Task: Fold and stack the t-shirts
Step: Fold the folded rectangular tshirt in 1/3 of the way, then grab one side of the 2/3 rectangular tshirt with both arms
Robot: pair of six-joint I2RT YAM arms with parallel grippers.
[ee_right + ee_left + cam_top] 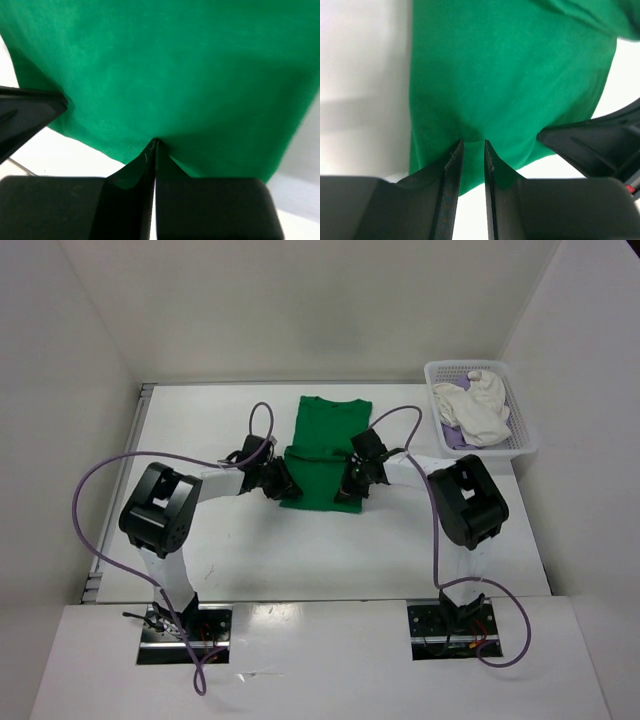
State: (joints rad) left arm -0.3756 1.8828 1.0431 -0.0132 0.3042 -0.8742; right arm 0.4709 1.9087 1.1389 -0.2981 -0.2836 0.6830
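Closest to my L wrist cam is the L gripper. Its fingers stand a narrow slit apart, w/ the near edge of the green tee caught at the tips. The cloth puckers right there, so I read it as pinching the tee. Bare white table shows left of the cloth. The black shape at the right of that view is the other arm's gripper, just beside the same edge.

On the R wrist cam, the R gripper is clenched tight, fingers pressed flat together. Green fabric bunches at the tips and drapes down both flanks, so it's grasping the tee's edge too.

From the top cam, the green tee sits mid-table between the two arms. It's a tall rectangle, neck end toward the far wall and the other end toward the bases. The L gripper is at its left side and the R gripper at its right, both on the near half. I can't tell whether that near part is lifted off the table.

The other two tees are in the basket at the table's far-right corner, well apart from the green one. The white tee is heaped on top, and the lavender tee pokes out beneath it on the near-left side. Both are crumpled. Purple cables loop off each arm.
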